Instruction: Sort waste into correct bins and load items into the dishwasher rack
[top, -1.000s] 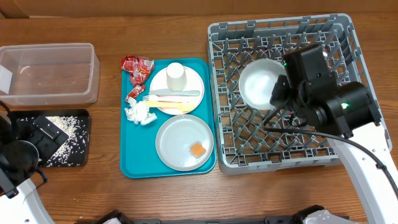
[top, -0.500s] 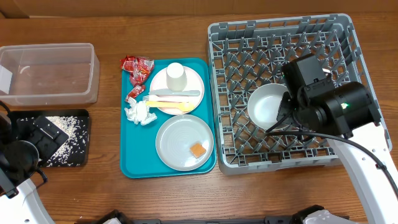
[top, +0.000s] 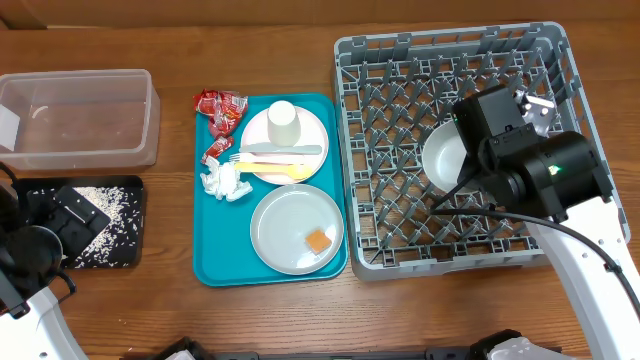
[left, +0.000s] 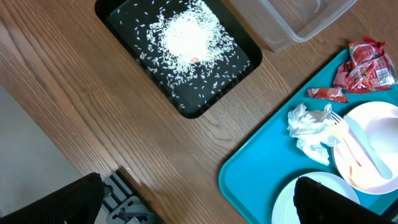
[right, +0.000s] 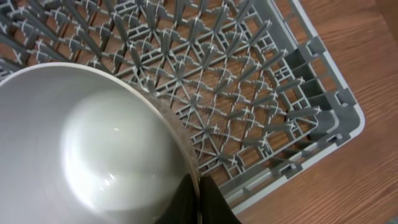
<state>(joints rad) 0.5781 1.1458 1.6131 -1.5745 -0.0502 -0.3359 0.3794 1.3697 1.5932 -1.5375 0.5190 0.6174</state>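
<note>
The desk (top: 150, 310) was matt wood grain. The dishwasher rack (top: 400, 70) looked dull moulded plastic; above the rack the small grey bowl (right: 93, 149) shone smooth and glossy, perhaps glazed ceramic. Left of the rack, red wrappers (left: 364, 62) were crinkled, shiny.

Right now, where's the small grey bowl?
Overhead view: the small grey bowl is tilted over the dishwasher rack, just left of its centre, half hidden by the right arm. Right wrist view shows the right gripper with its jaws pinching the rim.

a teal serving tray (top: 222, 245) lies flat on the brown wooden table (top: 150, 310), left of centre.
</note>
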